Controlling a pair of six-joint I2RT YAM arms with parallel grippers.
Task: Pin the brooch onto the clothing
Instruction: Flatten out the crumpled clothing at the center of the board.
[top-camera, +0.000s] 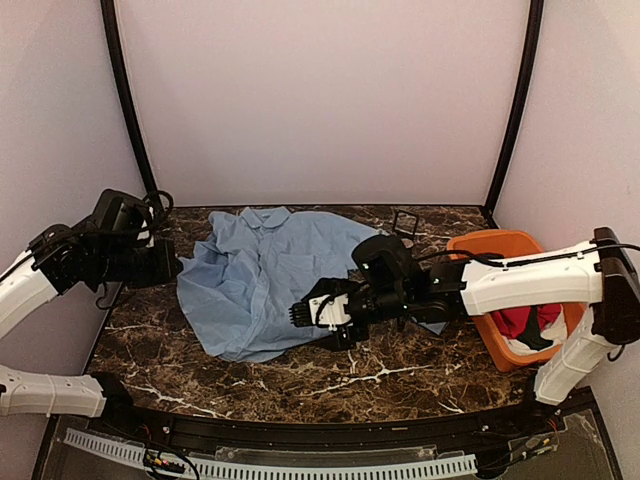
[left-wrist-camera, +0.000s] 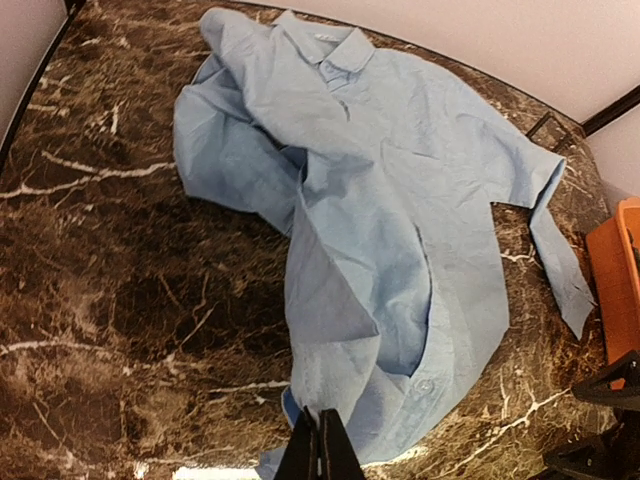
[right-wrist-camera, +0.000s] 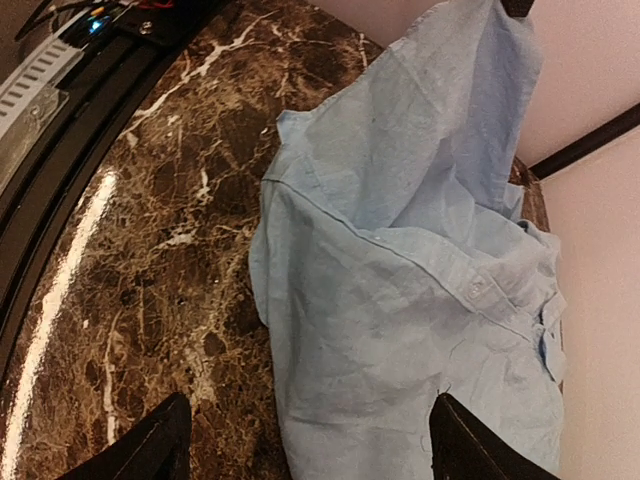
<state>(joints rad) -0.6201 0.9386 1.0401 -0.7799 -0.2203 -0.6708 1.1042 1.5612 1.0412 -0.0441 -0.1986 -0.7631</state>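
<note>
Light blue shirt (top-camera: 262, 268) lies crumpled, collar toward the back wall, centre-left on the dark brown marble table (top-camera: 150, 350). Pale plain walls on 3 sides, with 2 black posts (top-camera: 125, 100) at the back corners. Right gripper (top-camera: 300, 314) is over the shirt's near hem, jaws wide apart, holding nothing. Left gripper (top-camera: 172, 268) is at the shirt's left edge, jaws pressed together, the shirt's cloth between them. Orange basket (top-camera: 490, 245) at the table's right holds a red garment (top-camera: 525, 322). Small black frame (top-camera: 405, 222) stands just behind the shirt.

Clothing (top-camera: 255, 270) was plain light blue. Bench (top-camera: 400, 370) was dark brown marble, veined white. Bin (top-camera: 495, 242) at right was orange, its garment (top-camera: 520, 322) red.
</note>
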